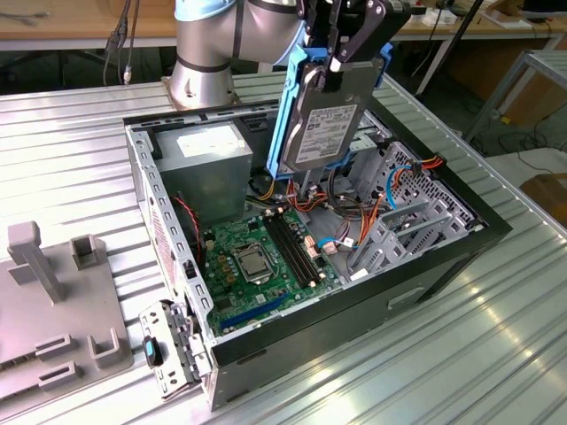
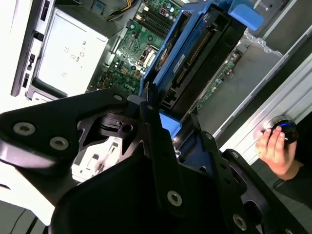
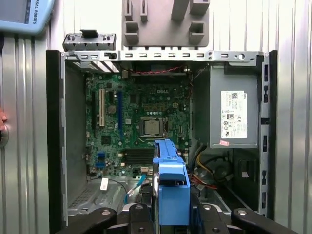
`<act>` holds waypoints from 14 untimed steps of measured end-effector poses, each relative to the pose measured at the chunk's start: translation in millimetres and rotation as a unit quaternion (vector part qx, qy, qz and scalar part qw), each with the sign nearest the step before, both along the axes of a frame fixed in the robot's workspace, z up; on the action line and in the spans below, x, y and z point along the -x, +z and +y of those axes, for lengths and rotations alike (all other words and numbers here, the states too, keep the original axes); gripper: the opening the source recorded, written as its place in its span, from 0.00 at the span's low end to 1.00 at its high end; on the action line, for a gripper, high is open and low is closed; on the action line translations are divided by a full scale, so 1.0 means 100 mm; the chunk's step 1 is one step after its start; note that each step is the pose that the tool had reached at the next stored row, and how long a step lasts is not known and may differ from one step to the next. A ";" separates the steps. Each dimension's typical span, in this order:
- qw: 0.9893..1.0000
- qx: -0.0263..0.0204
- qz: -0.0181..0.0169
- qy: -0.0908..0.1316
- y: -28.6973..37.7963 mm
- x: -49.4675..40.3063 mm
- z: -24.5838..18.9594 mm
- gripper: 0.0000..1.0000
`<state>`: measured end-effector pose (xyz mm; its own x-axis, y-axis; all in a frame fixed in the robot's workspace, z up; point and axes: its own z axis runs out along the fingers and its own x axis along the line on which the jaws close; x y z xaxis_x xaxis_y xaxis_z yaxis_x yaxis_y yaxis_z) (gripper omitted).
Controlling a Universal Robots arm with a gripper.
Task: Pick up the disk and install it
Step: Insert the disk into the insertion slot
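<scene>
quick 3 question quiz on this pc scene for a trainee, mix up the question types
1. True or false: the disk lies flat on the motherboard.
2. Multiple choice: what is the gripper shut on? A the disk, B a grey power supply, C a loose cable.
3. Short answer: what colour is the carrier clipped around the disk?

Key
1. False: it is held up in the air, nearly upright, above the open computer case.
2. A
3. Blue
</scene>
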<state>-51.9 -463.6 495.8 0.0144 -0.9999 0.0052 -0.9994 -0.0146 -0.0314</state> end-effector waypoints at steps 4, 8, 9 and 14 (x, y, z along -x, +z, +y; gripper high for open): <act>1.000 0.000 0.000 0.008 0.000 0.000 -0.001 0.37; 1.000 0.000 0.000 -0.007 -0.003 -0.009 -0.002 0.37; 1.000 0.000 0.000 -0.009 -0.002 -0.013 -0.002 0.37; 1.000 0.000 0.000 -0.014 -0.002 -0.112 -0.002 0.37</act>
